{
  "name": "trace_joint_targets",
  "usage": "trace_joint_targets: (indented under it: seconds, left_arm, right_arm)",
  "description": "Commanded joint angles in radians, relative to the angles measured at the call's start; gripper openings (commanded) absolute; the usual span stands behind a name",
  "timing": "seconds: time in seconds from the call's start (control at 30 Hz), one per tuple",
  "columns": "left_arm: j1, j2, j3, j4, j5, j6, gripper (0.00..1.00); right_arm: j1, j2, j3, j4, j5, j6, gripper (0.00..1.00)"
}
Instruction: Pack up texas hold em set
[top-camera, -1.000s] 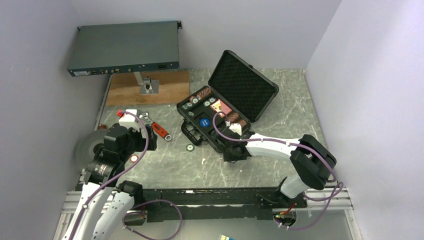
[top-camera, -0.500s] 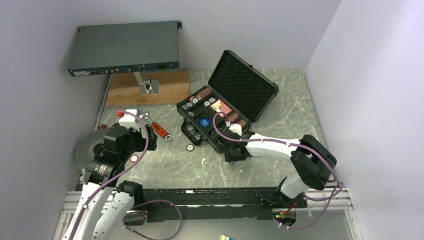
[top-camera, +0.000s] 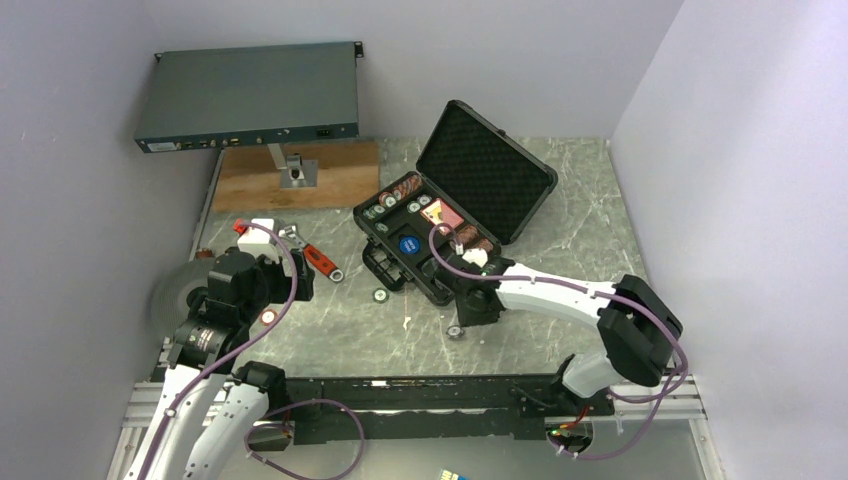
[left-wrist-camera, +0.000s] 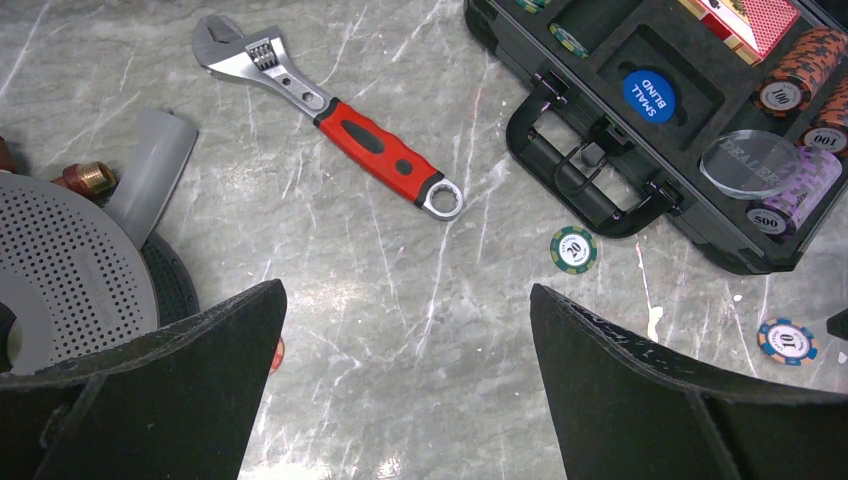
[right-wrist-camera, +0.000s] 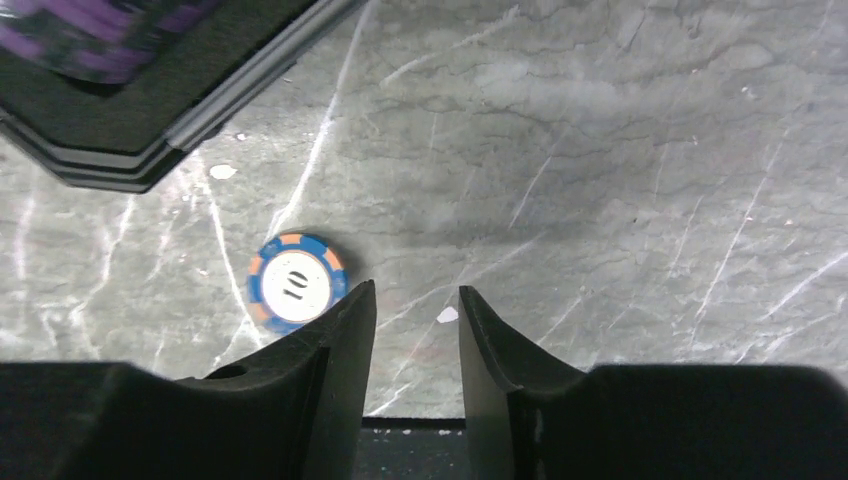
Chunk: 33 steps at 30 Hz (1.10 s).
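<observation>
Black case (top-camera: 490, 170) seen open at centre of table (top-camera: 590, 230), lid raised at far side. Blue disc (left-wrist-camera: 648, 95) and red deck (left-wrist-camera: 755, 15) seated in foam.
Right gripper (right-wrist-camera: 413, 295) held low off case's near corner, jaws narrowly parted, nothing between.
Blue-orange chip (right-wrist-camera: 297, 283) lying flat on table just beside one finger, outside jaws.
Green chip (left-wrist-camera: 573, 248) lying loose near case handle.
Left gripper (left-wrist-camera: 405, 290) held at left, jaws spread wide, empty.
Wrench (left-wrist-camera: 380, 155) lying left of case.
</observation>
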Motion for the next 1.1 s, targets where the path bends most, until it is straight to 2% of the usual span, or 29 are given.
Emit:
trace_joint_targets:
  seconds: [0.0,0.13,0.23,0.3,0.37,0.47,0.53,0.77,0.97,1.07]
  left_arm:
    - [0.005,-0.004,0.008,0.026,-0.008,0.004,0.99]
    - [0.005,-0.004,0.008,0.026,-0.008,0.003,0.99]
    - [0.005,-0.004,0.008,0.026,-0.008,0.003,0.99]
    - [0.005,-0.006,0.008,0.026,-0.009,0.003,0.99]
    - [0.005,-0.005,0.008,0.026,-0.008,0.004,0.99]
    - [0.005,-0.004,0.008,0.026,-0.009,0.004,0.99]
    - [0.005,-0.003,0.008,0.026,-0.006,0.004,0.99]
    - [0.005,-0.004,0.008,0.026,-0.01,0.003,0.99]
    - [0.005,-0.003,0.008,0.026,-0.01,0.005,0.99]
    - [0.005,-0.005,0.008,0.027,-0.008,0.006,0.99]
  right_arm:
    - [0.003,-0.044,0.073,-0.065,0.033,0.0,0.31]
    - [0.003,-0.056,0.111,-0.087,0.044,-0.01,0.31]
    - [0.003,-0.056,0.116,-0.067,0.025,-0.026,0.35]
    - [0.003,-0.063,0.095,-0.024,-0.013,-0.032,0.43]
    - [0.009,-0.059,0.076,0.016,-0.055,-0.032,0.57]
    - [0.039,-0.024,0.07,0.05,-0.085,-0.019,0.74]
    - [0.061,0.001,0.071,0.075,-0.092,-0.01,0.78]
    - [0.086,0.087,0.05,0.158,-0.123,-0.003,0.77]
    - [0.11,0.166,0.042,0.157,-0.12,0.005,0.73]
    - [0.115,0.201,0.021,0.165,-0.127,0.011,0.65]
